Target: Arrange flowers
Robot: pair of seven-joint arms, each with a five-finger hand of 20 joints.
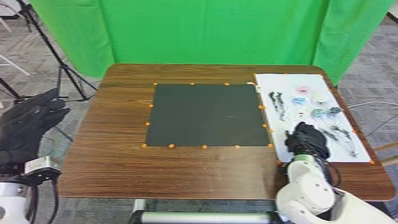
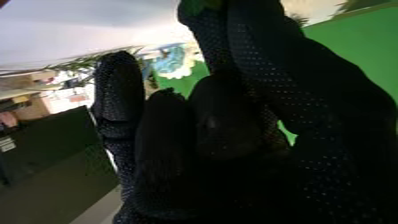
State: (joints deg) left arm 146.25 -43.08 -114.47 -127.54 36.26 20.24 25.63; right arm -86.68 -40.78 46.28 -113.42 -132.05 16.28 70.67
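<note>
Flowers (image 1: pixel 303 90) on white sheet (image 1: pixel 277 82), forward-pointing right hand (image 1: pixel 306 137) over its near half

1. Ahead of me, green fabric (image 1: pixel 213 35) hangs as a backdrop behind the table, with vertical folds near both sides.
2. My brown wooden table (image 1: pixel 107 155) has visible grain and rounded corners.
3. Around it I see grey, mottled flooring (image 1: pixel 362 62).
4. On my left, a dark stand (image 1: pixel 62 67) has spread legs on the floor, beyond the table's side.
5. On my right, pale wooden furniture parts (image 1: pixel 387 147) stand just beside the table.
6. My right wrist view catches a bright, cluttered stretch of room (image 2: pixel 71 97), its details too blurred to tell.
</note>
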